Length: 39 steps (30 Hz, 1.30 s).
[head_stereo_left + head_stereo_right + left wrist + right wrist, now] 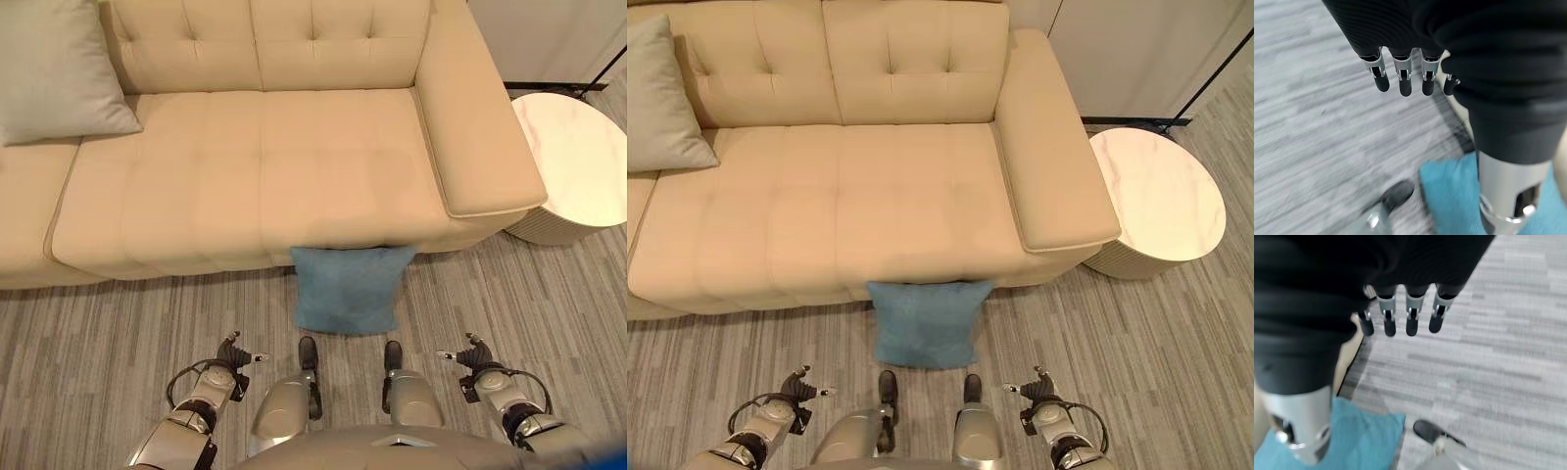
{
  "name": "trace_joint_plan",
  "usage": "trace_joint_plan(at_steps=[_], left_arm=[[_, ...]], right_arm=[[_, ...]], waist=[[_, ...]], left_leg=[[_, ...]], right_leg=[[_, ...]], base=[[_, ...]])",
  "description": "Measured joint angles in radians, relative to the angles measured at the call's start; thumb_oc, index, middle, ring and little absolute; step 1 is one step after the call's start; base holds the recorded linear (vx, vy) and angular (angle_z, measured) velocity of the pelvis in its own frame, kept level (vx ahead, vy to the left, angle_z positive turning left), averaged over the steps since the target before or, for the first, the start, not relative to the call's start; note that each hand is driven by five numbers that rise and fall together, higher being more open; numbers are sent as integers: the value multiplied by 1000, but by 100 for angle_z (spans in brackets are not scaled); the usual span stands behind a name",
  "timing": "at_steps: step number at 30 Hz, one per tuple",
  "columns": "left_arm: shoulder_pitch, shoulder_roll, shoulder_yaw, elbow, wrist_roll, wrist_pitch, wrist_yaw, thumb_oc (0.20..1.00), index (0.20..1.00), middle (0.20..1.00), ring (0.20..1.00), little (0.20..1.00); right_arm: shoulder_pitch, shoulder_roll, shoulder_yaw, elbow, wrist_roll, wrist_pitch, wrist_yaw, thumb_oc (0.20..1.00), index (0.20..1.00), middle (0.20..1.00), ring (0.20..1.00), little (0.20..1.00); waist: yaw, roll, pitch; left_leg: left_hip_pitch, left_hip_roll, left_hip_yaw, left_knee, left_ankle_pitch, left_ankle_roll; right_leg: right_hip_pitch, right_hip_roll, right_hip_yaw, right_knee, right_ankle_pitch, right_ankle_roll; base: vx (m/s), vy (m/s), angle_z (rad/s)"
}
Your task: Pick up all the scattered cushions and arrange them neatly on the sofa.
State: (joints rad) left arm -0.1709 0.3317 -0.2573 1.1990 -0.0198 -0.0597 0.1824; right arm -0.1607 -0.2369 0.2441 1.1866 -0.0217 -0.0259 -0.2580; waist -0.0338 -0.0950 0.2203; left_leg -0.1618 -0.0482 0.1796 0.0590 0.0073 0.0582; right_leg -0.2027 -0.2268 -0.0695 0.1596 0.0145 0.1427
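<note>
Cushion tidy-up, status of items.

1. Cream tufted upholstered sofa (245, 186): long seat, buttoned back, one broad arm at the robot's right. The seat is bare apart from item 2.

2. Pale grey-green square fabric cushion (54, 73): on the sofa, at the far left of the seat, propped against the backrest. Judged as already in place, though it sits somewhat skewed and could be straightened.

3. Blue square fabric cushion (348, 286): on the grey striped carpet floor (98, 333), directly in front of the sofa's front edge. Its far edge touches the sofa's front. It leans against the sofa, between the two robot hands and just ahead of them. Not yet picked up.

4. Left robot hand (233, 354): low by the floor, to the left of the blue cushion and apart from it. In the left wrist view the fingers (1400, 78) hang straight and relaxed, holding nothing.

5. Right robot hand (474, 356): to the right of the blue cushion, also apart from it. Fingers (1410, 318) spread loose in its wrist view, empty.

6. Round white marble-topped side tabletop (578, 162): beside the sofa arm, not part of the job.

Progress, as judged: one cushion seated, one on the floor. Remaining: reach forward, grasp the blue cushion, lift it to the seat and set it against the backrest.
</note>
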Motion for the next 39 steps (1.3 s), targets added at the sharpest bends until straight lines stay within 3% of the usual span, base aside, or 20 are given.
trace_joint_plan(at_steps=[1, 2, 3, 4, 5, 7, 8, 11, 13, 17, 18, 23, 31, 39], left_arm=[[-6, 13, 8, -1, 0, -4, 0, 1000, 1000, 1000, 1000, 1000], [4, 27, 14, 2, 0, -1, 1, 1000, 1000, 1000, 1000, 1000], [12, 30, 15, 2, 0, 0, 2, 1000, 1000, 1000, 1000, 1000], [5, 31, 25, 0, -2, -4, 8, 1000, 1000, 1000, 1000, 1000], [1, 31, 24, 0, -3, -9, 14, 1000, 1000, 1000, 1000, 1000], [-5, 17, 23, -6, -9, -12, 18, 1000, 1000, 1000, 1000, 1000], [-6, 16, 24, -8, -10, -13, 20, 1000, 1000, 1000, 1000, 1000], [-61, 12, 17, -37, -35, -17, 22, 1000, 1000, 1000, 1000, 1000], [-109, 15, 2, -60, -51, -20, 36, 1000, 1000, 1000, 1000, 1000], [-193, 19, 1, -143, -111, -41, 66, 1000, 1000, 1000, 1000, 1000], [-247, 20, 0, -187, -152, -48, 74, 1000, 1000, 1000, 1000, 1000], [-436, 33, -13, -245, -247, -79, 144, 1000, 1000, 1000, 1000, 1000], [-610, 72, -20, -279, -286, -86, 234, 1000, 1000, 1000, 1000, 1000], [-823, 179, -99, -312, -265, -79, 302, 1000, 1000, 1000, 1000, 1000]], right_arm=[[-7, 6, 4, -1, 0, 1, 0, 1000, 1000, 1000, 1000, 1000], [-37, 3, 9, -21, -1, 0, 0, 1000, 1000, 1000, 1000, 1000], [-40, 0, 8, -35, -1, -1, -1, 1000, 1000, 1000, 1000, 1000], [-36, -1, 9, -33, -1, -1, -2, 1000, 1000, 1000, 1000, 1000], [-37, -2, 9, -33, -1, -1, -3, 1000, 1000, 1000, 1000, 1000], [-41, -8, 9, -36, 1, -2, -8, 1000, 1000, 1000, 1000, 1000], [-41, -12, 9, -43, 1, -3, -15, 1000, 1000, 1000, 1000, 1000], [-113, -19, 13, -33, 10, -3, -30, 1000, 1000, 1000, 1000, 1000], [-162, -20, 2, -46, 26, -11, -42, 1000, 1000, 1000, 1000, 1000], [-231, -23, -9, -104, 73, -14, -74, 1000, 1000, 1000, 1000, 1000], [-256, -44, -8, -166, 95, -14, -101, 1000, 1000, 1000, 1000, 1000], [-475, -94, -32, -281, 138, -38, -191, 1000, 1000, 1000, 1000, 1000], [-721, -105, -35, -354, 196, -93, -309, 1000, 1000, 1000, 1000, 1000], [-857, -167, 5, -349, 206, -98, -364, 1000, 1000, 1000, 1000, 1000]], waist=[[10, -10, 8], [23, -6, 19], [22, -5, 19], [23, -7, 18], [23, -7, 19], [36, 1, 21], [38, 10, 29], [30, 24, 62], [30, 29, 89], [22, 33, 147], [21, 39, 164], [2, 43, 283], [-6, 42, 317], [-12, 44, 325]], left_leg=[[2, -3, 27, 3, -6, 10], [5, 6, 67, -7, -9, 17], [9, 5, 71, -12, -7, 19], [11, 5, 68, -23, -6, 19], [10, 5, 68, -28, 0, 17], [2, 5, 73, -38, 11, 11], [-11, 9, 63, -37, 18, 11], [-127, 26, 60, 11, 34, 11], [-191, 37, 57, 52, 17, -13], [-273, 51, 56, 90, 28, -9], [-348, 56, 55, 110, 27, -21], [-599, 80, 34, 233, 37, -14], [-931, 120, 12, 466, -13, -28], [-1152, 128, 8, 544, -7, -36]], right_leg=[[-20, -6, -1, 10, 14, 5], [-44, -4, -44, 23, 49, 8], [-47, -6, -84, 22, 43, 12], [-48, 22, -102, 20, 11, 10], [-52, 37, -107, 21, -13, -8], [-55, 36, -150, -2, -10, -10], [-57, 45, -144, -11, -10, -9], [-154, 61, -123, -1, 19, -54], [-221, 64, -110, 50, -1, -72], [-319, 68, -104, 120, -16, -93], [-401, 65, -101, 157, -25, -100], [-643, 65, -105, 281, -34, -131], [-958, 64, -104, 479, -86, -197], [-1188, 54, -101, 566, -88, -205]], base=[[27, 126, -86], [10, 74, -85], [-9, 64, -56], [0, 0, 0], [-68, -24, 11], [-125, -51, 0], [-115, -48, 23], [-72, -68, 10], [-61, -54, -4], [-67, -47, -1], [-77, -76, 4], [-106, -34, 11], [-34, -36, 3], [20, 0, 3]])
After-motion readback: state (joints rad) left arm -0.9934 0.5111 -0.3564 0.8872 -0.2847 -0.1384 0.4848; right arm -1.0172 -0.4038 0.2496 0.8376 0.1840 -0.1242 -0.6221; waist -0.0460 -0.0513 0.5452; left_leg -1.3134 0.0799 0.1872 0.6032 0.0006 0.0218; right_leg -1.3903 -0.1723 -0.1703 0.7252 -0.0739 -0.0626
